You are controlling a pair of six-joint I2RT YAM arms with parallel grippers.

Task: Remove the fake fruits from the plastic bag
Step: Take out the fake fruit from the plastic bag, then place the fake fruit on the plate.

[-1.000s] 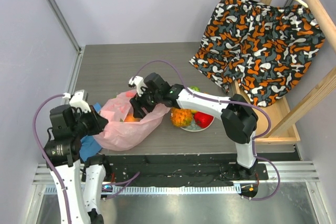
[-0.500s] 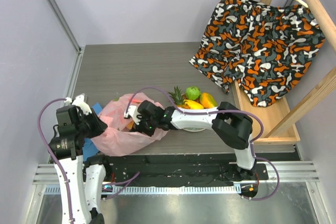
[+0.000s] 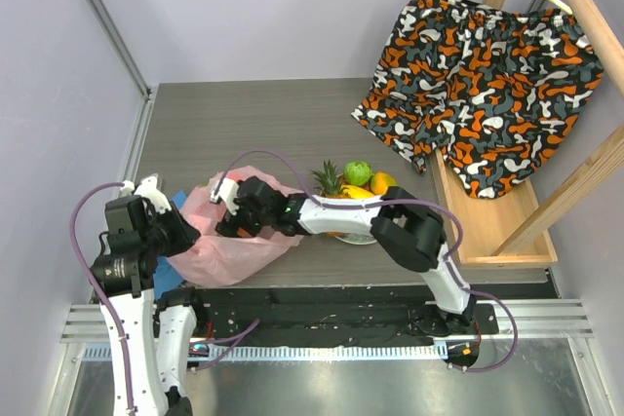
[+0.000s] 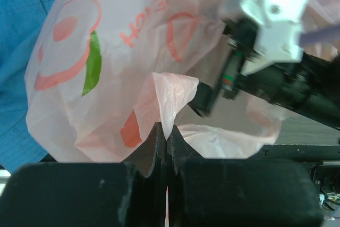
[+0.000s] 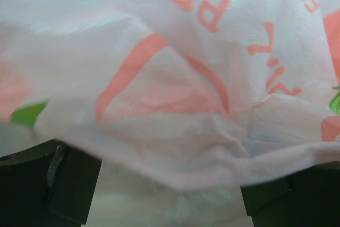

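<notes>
The grey table [image 3: 244, 114] carries everything, with a patterned cloth [image 3: 487, 75] draped at its far right. Next in size, the plastic bag [image 3: 210, 252] lies crumpled at the near left, partly on a blue fabric [image 3: 164, 278], its mouth turned toward the plate [image 3: 353, 238]. On that plate, just right of the bag, four of the fake fruits show past the right arm: pineapple [image 3: 329, 180], green apple [image 3: 358, 173], orange peach [image 3: 386, 183] and yellow piece [image 3: 357, 194].

The left gripper [image 4: 166, 131] is closed tight on a fold of the bag's film at its near-left edge. The right gripper [image 3: 234, 217] has its jaws spread wide and holds nothing. It sits at the bag's mouth, and in its wrist view the pink film hangs across the gap between its fingers [image 5: 48, 184]. Whether any fruit lies inside cannot be told.

The step appears to be reaching in for another fruit. Doing it well likely means the left gripper lifting its fold up and away to hold the mouth open. The right one can then slide under the film rather than bunch it, closing only once a fruit, not plastic, lies between its jaws.
</notes>
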